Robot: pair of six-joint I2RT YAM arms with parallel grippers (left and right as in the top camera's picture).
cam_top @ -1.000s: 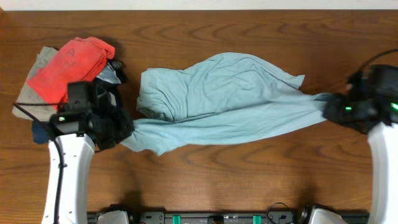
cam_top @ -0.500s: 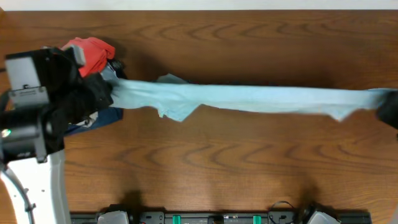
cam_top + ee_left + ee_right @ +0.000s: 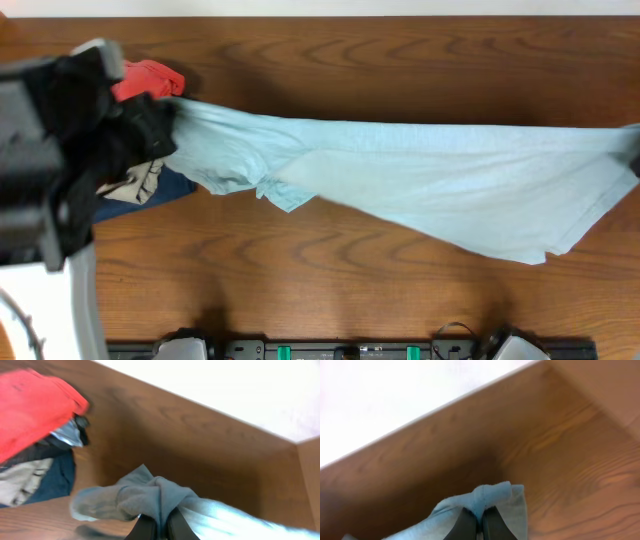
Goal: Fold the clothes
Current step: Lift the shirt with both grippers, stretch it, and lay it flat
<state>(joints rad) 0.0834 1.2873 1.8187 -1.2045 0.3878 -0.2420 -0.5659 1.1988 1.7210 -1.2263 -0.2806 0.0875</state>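
- Light-blue shirt (image 3: 430,185) hangs stretched over the wooden table (image 3: 350,290), spanning from gripper to gripper.
- Left gripper (image 3: 159,529) is clamped on the shirt's bunched left end, near the coral-red garment (image 3: 150,78).
- Right gripper (image 3: 479,524) pinches the right end.

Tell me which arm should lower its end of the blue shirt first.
Right, probably. Both grippers are shut on the light-blue shirt, stretched between them. The right gripper has bare table below; the left gripper hangs by the folded pile, which it could disturb.
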